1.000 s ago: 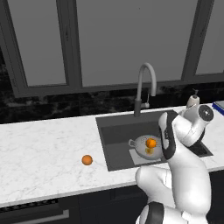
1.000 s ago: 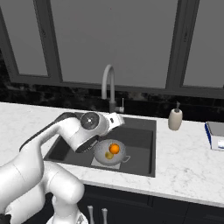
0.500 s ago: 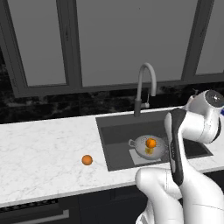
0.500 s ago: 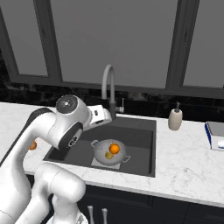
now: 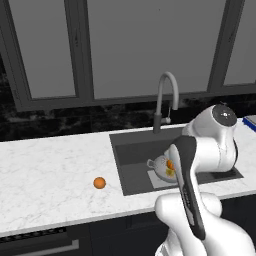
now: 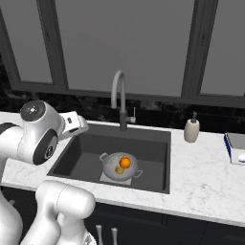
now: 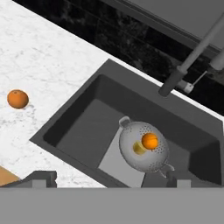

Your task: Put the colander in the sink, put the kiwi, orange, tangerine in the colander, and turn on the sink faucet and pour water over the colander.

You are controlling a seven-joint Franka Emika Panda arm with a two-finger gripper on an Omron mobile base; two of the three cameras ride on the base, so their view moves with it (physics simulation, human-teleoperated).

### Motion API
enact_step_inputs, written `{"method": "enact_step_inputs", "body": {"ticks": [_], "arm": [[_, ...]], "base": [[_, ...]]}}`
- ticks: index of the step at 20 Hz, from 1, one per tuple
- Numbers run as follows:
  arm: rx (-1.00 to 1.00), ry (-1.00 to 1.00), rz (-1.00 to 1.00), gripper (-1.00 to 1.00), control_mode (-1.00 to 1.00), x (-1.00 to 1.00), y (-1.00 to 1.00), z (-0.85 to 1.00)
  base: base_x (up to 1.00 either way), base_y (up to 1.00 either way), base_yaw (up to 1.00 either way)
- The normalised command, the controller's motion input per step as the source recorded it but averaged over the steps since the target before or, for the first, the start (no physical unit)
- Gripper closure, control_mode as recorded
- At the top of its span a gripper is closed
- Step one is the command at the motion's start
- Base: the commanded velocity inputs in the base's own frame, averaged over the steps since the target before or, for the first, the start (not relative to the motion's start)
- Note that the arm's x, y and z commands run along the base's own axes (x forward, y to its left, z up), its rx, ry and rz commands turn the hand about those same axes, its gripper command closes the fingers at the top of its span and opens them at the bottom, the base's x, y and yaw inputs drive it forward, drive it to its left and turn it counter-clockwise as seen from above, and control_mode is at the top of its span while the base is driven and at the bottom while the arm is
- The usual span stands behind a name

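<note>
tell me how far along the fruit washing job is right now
Done: the colander sits in the sink with the kiwi and one orange fruit inside. In hand: nothing; the gripper is open and empty above the sink. Left: the second orange fruit lies on the counter left of the sink, and the sink faucet shows no water.

The dark grey rectangular sink [image 7: 83, 118] is sunk into the white marbled worktop [image 7: 48, 65]; the silver-grey perforated metal colander [image 7: 142, 151] sits on the lighter square patch of the basin floor, holding a bright orange round fruit [image 7: 150, 141] touching a small yellowish-green kiwi [image 7: 139, 148]; a second orange ball [image 7: 18, 99] lies on the worktop, well apart from the sink's edge; the grey metal faucet [image 7: 192, 59] rises from the sink's far edge.
</note>
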Motion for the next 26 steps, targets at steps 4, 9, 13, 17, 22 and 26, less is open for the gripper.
{"method": "enact_step_inputs", "body": {"ticks": [4,9,13,17,22,26], "arm": [[0.03,0.02,0.04,-1.00,-1.00,0.00,1.00,0.00],[0.03,0.02,0.07,-1.00,-1.00,-0.06,1.00,-0.15],[0.01,0.01,0.12,-1.00,-1.00,0.00,1.00,-0.73],[0.10,0.16,0.04,-1.00,-1.00,0.15,1.00,-0.88],[0.02,0.23,0.09,-1.00,-1.00,0.32,0.47,-0.52],[0.00,0.09,0.00,-1.00,-1.00,0.70,0.09,-0.16]], "base": [[0.00,0.00,0.00],[0.00,0.00,0.00],[0.00,0.00,0.00],[0.00,0.00,0.00],[0.00,0.00,0.00],[0.00,0.00,0.00]]}}
